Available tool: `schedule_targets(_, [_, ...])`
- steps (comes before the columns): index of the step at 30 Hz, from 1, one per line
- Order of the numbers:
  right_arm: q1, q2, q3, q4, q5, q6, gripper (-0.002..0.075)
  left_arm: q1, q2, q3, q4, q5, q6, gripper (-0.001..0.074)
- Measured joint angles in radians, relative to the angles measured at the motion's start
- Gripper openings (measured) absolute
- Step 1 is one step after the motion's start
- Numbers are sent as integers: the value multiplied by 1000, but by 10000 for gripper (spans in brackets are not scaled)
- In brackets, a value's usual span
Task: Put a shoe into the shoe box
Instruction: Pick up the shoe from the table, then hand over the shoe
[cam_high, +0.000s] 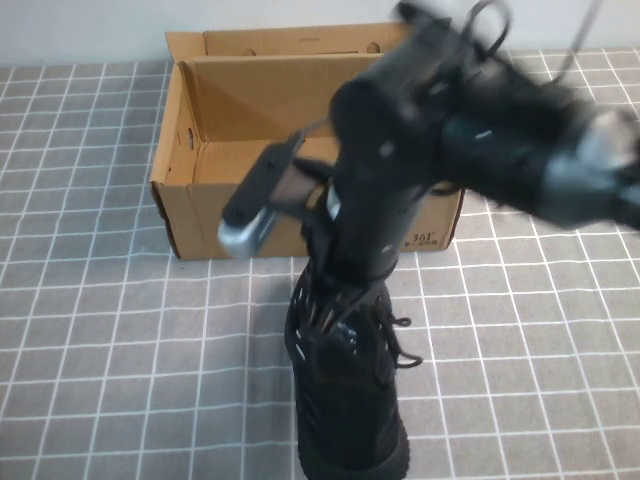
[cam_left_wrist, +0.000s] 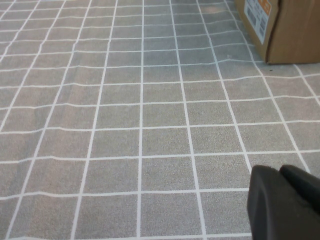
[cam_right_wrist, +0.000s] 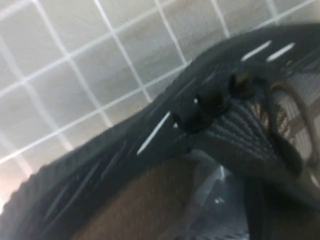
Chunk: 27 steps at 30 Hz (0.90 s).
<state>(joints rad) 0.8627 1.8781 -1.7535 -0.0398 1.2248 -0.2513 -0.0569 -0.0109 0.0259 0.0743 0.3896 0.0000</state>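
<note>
Two grippers are reported: the left gripper (cam_left_wrist: 282, 202), parked low over bare cloth, is shut on nothing; the right gripper (cam_high: 335, 255) is clamped on the shoe (cam_high: 345, 400), which hangs beneath it before the open shoe box (cam_high: 180, 150). The shoe should be raised clear of the near wall.

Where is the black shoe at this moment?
In the high view the shoe is low at centre, just in front of the open shoe box, with the right gripper at its collar; the left gripper is elsewhere.
</note>
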Motion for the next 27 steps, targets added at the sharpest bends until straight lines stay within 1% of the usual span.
schedule_targets(7, [0,-206,0,40,21,4,-1,0,0,0,0,0,0,-1])
schedule_targets(11, [0,-278,0,45,31,4,-2,0,0,0,0,0,0,-1])
schedule_targets(27, [0,-299,0,49,31,-45,-2,0,0,0,0,0,0,-1])
